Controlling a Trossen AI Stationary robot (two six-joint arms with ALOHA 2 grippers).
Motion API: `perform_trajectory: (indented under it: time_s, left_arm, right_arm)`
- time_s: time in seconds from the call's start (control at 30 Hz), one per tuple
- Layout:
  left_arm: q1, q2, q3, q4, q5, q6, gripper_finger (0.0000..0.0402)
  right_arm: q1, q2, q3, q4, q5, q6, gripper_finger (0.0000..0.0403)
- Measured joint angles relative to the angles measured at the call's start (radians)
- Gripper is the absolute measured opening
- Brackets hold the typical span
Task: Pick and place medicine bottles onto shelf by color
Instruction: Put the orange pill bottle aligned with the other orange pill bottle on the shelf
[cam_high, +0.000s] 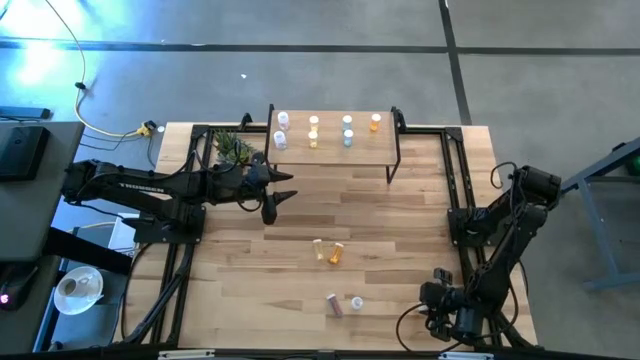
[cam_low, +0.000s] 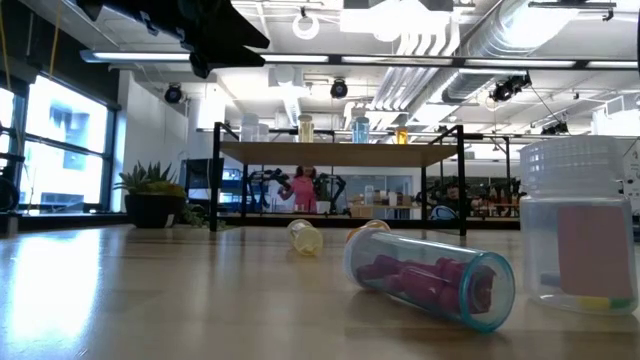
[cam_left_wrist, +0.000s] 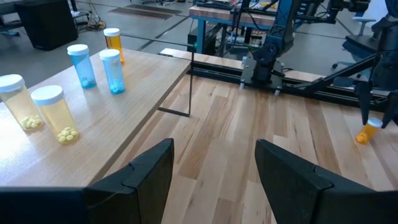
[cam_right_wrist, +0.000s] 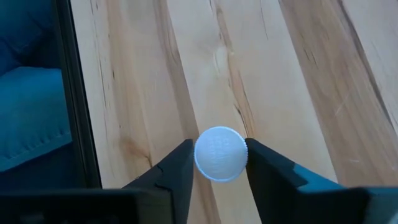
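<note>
Bright overhead lighting; blue glare top-left; near bottles blurred.

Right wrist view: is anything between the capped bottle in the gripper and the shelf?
The shelf is out of this view; from above, two fallen bottles lie roughly between it and the capped bottle; the left gripper sits aside.

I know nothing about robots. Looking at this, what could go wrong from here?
1. The right gripper pinches the white-capped bottle by its round top, so the bottle might slip or twist out when lifted.
2. The purple bottle lies on its side on the table and could roll if nudged.
3. The shelf already holds upright bottles; a careless placement might topple them.
</note>
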Motion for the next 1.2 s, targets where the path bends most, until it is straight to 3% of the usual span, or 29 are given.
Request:
perform_trajectory:
  time_s: [0.2, 0.37, 0.6, 0.93, 1.2]
  left_arm:
    - [0.0, 0.0, 0.0, 0.0, 0.0, 0.001, 0.0216]
    - [0.0, 0.0, 0.0, 0.0, 0.0, 0.001, 0.0216]
    - [0.0, 0.0, 0.0, 0.0, 0.0, 0.001, 0.0216]
    - [0.0, 0.0, 0.0, -0.016, 0.0, 0.002, 0.0216]
    - [0.0, 0.0, 0.0, -0.016, 0.004, 0.002, 0.0216]
  right_arm:
    - [0.0, 0.0, 0.0, 0.004, 0.004, 0.0, 0.0098]
    - [-0.002, 0.0, 0.0, 0.017, 0.006, 0.031, 0.0105]
    - [-0.027, 0.0, 0.0, 0.095, 0.093, 0.027, 0.0105]
    - [-0.208, -0.022, 0.0, 0.133, 0.101, -0.015, 0.0104]
    - [-0.391, -0.157, 0.0, 0.137, 0.118, -0.248, 0.0104]
